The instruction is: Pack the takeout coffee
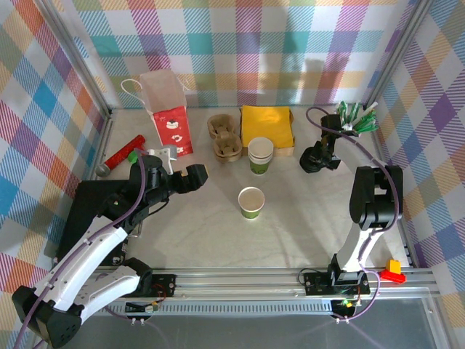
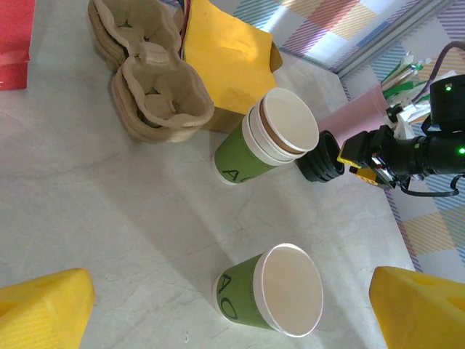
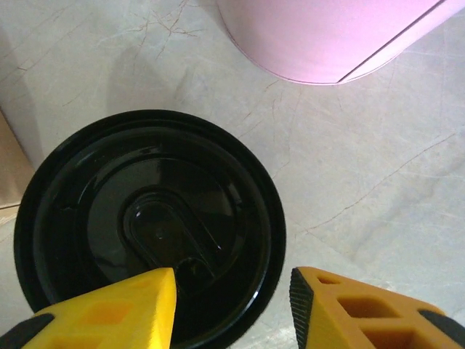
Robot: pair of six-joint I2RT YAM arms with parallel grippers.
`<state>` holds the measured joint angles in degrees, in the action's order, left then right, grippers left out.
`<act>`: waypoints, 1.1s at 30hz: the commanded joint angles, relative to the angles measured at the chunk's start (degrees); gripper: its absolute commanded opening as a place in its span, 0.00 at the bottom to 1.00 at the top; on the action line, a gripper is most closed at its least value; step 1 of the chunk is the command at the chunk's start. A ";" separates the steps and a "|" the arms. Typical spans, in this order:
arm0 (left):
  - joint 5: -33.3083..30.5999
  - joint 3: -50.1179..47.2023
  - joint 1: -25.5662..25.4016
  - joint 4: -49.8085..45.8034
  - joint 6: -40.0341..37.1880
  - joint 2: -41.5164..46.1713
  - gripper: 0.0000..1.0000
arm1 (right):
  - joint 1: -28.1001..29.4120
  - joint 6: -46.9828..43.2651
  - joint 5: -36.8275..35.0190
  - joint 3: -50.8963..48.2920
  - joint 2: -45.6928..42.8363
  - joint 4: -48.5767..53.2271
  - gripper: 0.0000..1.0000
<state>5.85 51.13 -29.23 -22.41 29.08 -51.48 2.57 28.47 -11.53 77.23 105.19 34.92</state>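
A lone paper cup [image 1: 251, 202] [image 2: 270, 299], white above and green below, stands upright and lidless mid-table. A lidded takeout coffee is out of view. My left gripper [image 1: 195, 177] [image 2: 232, 311] hovers left of the cup, wide open and empty, and the cup shows between its yellow fingers in the left wrist view. A black lid [image 3: 149, 225] [image 2: 320, 161] lies at the back right. My right gripper [image 1: 318, 154] [image 3: 232, 294] is open over the lid's rim. One finger is above the lid and the other just outside its edge.
A stack of lidless cups [image 1: 260, 155] [image 2: 272, 138] stands behind the lone cup. Cardboard carriers [image 1: 224, 138], yellow napkins [image 1: 267, 125] and a red-and-white paper bag [image 1: 167, 109] line the back. A pink holder [image 3: 327, 36] with straws [image 1: 356, 118] stands by the lid.
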 commanded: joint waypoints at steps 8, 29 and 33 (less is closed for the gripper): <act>-0.60 0.61 -0.74 -0.46 -1.09 -0.04 0.97 | -0.44 1.41 0.23 0.13 2.66 -1.37 0.43; -0.36 0.41 -0.74 0.25 -1.13 -1.08 0.97 | -0.44 -0.18 0.87 0.29 0.57 -0.99 0.19; -0.34 0.16 -0.77 0.22 -1.07 -0.94 0.97 | -0.32 -0.43 1.67 -0.24 -0.58 -1.17 0.15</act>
<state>5.32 51.13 -29.23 -22.37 28.84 -52.47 2.57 29.08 -11.07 77.23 107.42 33.87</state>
